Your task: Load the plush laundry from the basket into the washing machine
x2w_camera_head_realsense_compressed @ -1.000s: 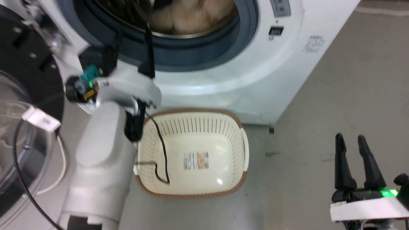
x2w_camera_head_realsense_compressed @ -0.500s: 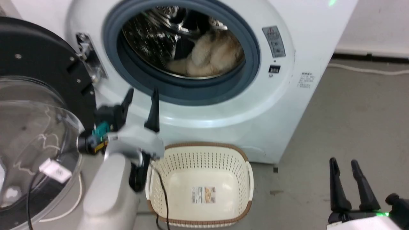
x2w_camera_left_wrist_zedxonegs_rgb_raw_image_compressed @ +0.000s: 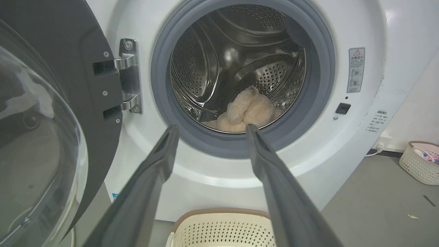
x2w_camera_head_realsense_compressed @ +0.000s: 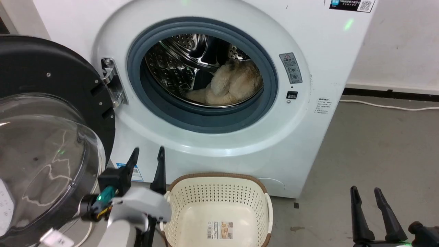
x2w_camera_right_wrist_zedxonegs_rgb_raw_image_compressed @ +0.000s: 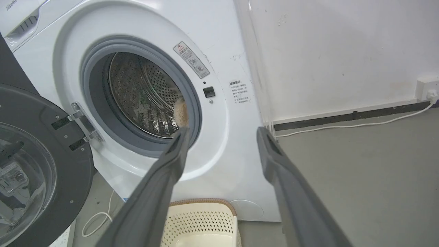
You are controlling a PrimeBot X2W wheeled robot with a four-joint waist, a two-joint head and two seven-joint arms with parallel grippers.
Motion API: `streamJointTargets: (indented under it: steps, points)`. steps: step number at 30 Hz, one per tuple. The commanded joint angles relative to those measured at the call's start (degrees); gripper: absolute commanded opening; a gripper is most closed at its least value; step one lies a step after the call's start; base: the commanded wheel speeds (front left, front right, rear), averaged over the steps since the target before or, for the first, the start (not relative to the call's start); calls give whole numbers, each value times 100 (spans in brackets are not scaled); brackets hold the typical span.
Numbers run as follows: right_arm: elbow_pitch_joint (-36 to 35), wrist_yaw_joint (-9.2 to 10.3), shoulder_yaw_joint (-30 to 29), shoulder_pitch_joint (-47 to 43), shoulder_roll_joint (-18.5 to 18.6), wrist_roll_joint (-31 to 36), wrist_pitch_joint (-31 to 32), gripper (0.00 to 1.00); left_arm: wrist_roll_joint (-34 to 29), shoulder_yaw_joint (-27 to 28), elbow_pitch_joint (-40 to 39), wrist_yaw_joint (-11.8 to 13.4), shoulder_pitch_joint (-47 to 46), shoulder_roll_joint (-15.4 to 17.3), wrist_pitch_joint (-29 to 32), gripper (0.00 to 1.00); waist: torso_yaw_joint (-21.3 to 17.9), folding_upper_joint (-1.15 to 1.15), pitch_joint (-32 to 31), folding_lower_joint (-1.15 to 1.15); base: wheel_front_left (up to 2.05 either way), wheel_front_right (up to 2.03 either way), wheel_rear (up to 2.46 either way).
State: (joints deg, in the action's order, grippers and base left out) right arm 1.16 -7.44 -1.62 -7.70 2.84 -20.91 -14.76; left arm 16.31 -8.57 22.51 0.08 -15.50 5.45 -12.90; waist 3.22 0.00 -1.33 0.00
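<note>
Plush laundry (x2w_camera_head_realsense_compressed: 233,84): lying low in the drum of the washing machine (x2w_camera_head_realsense_compressed: 212,144), right of centre.
Basket (x2w_camera_head_realsense_compressed: 219,193): on the floor just before the washer, bottom label showing.
Door (x2w_camera_head_realsense_compressed: 51,68): swung wide open at the left.
Left pincer (x2w_camera_head_realsense_compressed: 148,149): released, fingers apart, just beside the basket's left rim.
Right pincer (x2w_camera_head_realsense_compressed: 365,189): released, fingers parted, over the floor, well apart from the basket.

Left hand (x2w_camera_head_realsense_compressed: 148,151) and right hand (x2w_camera_head_realsense_compressed: 365,190), each with two long dark tapered fingers (x2w_camera_head_realsense_compressed: 159,169); pale grey wrist housing (x2w_camera_head_realsense_compressed: 144,204) carrying a teal connector (x2w_camera_head_realsense_compressed: 107,193).
</note>
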Motion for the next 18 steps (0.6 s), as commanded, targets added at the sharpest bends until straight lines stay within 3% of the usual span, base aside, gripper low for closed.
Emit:
streamJointTargets:
  steps: [1, 18]
  points:
    - [3, -5, 6, -82, 4, 115, -24, 100, 32, 28, -166, 73, 235, 50, 45, 100, -4, 0, -22, 0, 0, 0, 0]
    - [98, -5, -91, -232, 4, 610, 18, 100, 90, 49, -1481, 409, 1500, 184, 350, 100, -11, 0, -103, 0, 0, 0, 0]
